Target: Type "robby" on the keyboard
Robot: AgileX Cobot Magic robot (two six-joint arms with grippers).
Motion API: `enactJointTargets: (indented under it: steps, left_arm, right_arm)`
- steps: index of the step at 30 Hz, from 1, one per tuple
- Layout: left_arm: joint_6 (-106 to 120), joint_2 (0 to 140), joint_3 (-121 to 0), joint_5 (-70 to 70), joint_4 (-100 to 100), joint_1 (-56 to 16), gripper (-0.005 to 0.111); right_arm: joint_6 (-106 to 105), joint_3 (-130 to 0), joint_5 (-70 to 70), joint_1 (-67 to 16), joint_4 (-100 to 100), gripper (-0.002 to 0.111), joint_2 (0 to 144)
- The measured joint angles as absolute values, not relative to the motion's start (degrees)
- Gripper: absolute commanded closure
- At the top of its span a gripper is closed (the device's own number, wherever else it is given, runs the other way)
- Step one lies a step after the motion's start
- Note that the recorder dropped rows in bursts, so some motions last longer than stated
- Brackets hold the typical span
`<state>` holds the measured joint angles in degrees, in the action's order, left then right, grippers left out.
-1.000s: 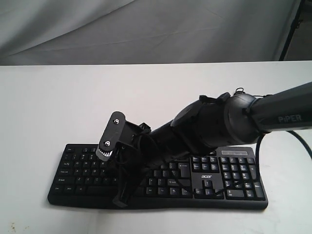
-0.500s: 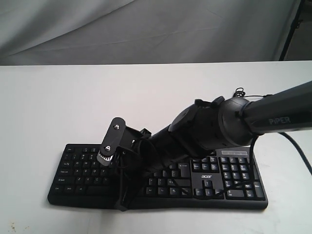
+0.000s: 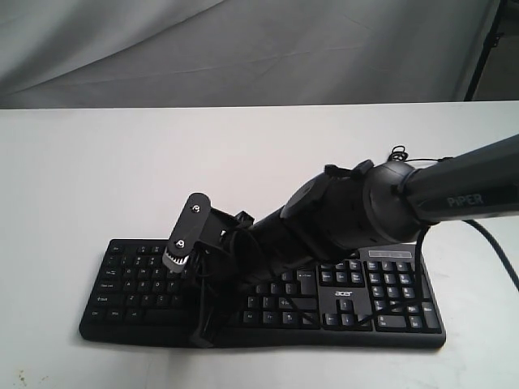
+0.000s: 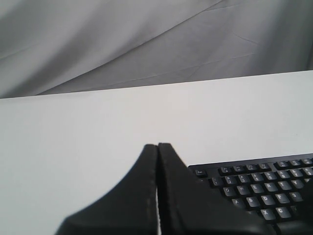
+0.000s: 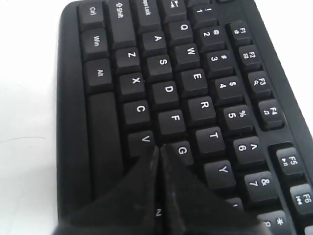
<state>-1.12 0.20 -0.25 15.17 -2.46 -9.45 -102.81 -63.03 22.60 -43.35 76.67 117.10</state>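
Fingers on your right gripper (image 5: 159, 149) are squeezed together, tips by the G key (image 5: 182, 150) of the wide black plastic keyboard (image 3: 138, 279) on the white table (image 3: 243, 162). Your left gripper (image 4: 157, 146) is squeezed together too.

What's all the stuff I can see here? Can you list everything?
keyboard: one, black with white letters, on the table's near side
table: one, white, under everything
cloth: one, grey, hanging behind the table
right arm: one, dark grey, reaching across over the keyboard
right fingers: one pair, black, shut, over the keys near V and G
left fingers: one pair, black, shut, above the table beside the keyboard
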Motion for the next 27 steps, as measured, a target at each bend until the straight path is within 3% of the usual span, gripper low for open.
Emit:
enactJointTargets:
  steps: [27]
  left_arm:
    - [-1.1, 0.2, -0.2, 15.2, -2.5, -9.5, 0.107]
  right_arm:
    - [-103.7, -63.1, 23.1, -43.3, 77.6, 0.108, 118.1]
